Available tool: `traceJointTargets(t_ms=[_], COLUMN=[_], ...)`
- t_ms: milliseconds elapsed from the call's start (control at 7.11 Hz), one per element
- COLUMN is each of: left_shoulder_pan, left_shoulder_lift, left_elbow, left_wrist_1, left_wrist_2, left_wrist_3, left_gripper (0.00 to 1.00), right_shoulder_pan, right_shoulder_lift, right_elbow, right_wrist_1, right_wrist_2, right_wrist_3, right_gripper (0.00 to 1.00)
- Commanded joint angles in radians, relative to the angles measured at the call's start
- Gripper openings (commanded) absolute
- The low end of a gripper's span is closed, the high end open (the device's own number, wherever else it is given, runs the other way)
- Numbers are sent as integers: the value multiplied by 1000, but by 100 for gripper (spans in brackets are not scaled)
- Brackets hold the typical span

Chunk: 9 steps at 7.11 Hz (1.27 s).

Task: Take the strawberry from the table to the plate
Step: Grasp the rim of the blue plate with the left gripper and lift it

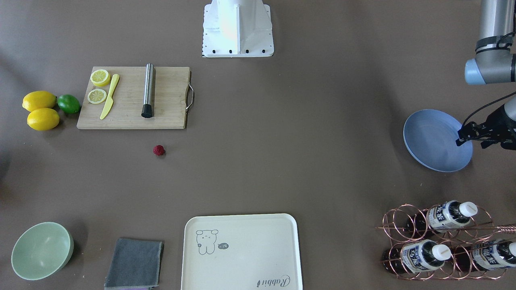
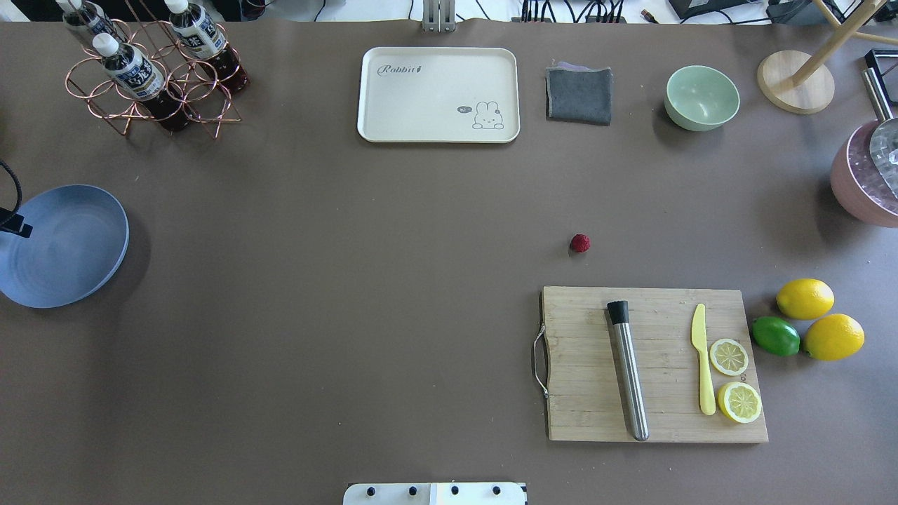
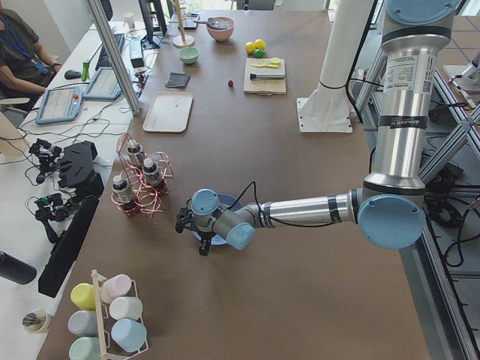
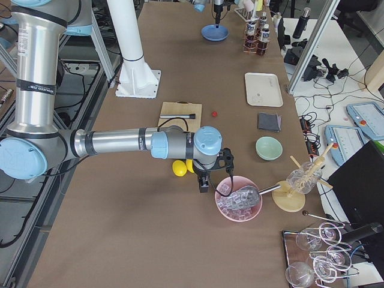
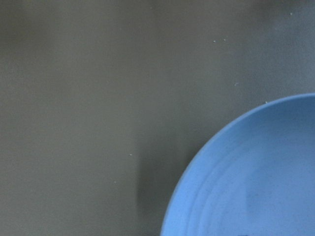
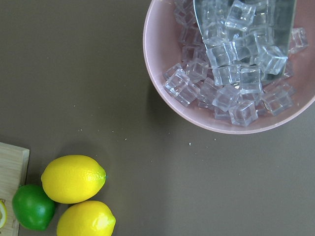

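Observation:
The strawberry is a tiny dark-red berry lying alone on the brown table, just beyond the cutting board; it also shows far off as the strawberry. The blue-grey plate sits at the table's left end with nothing on it. My left gripper hovers over the plate's outer rim, its fingers apart and holding nothing. My right gripper hangs beside the pink ice bowl, far from the berry; it is wide open.
A wooden cutting board carries a steel muddler, a yellow knife and lemon slices. Two lemons and a lime lie to its right. A cream tray, grey cloth, green bowl and bottle rack line the far edge.

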Motion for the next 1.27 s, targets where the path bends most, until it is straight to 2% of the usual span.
traceJointTargets(t_ms=[0,141,281,422,563,704,1126], left_shoulder_pan=[1,1,1,1,1,9,13], left_shoulder_lift=[0,0,0,0,0,-2,-47], left_elbow=[9,11,11,9,8,6,-23], left_wrist_1=[-1,-1,-1,-1,-1,-1,10], left_wrist_2=[-3,-3,-5,-6,-8,-11,-213], left_wrist_3=[-1,-1,-30,-52,-72,-79,-130], left_gripper=[81,74,51,19,0,0,0], right_shoulder_pan=[-6,-6,-6,-6,-6,-6,-6], right_shoulder_lift=[2,2,2,2,2,2,2], right_elbow=[4,4,6,6,7,9,14], right_wrist_1=[1,1,1,1,1,1,1], right_wrist_2=[-4,-4,-4,-4,-4,-4,-4], right_wrist_3=[22,22,22,22,22,22,20], right_gripper=[100,100,100,100,100,100,100])
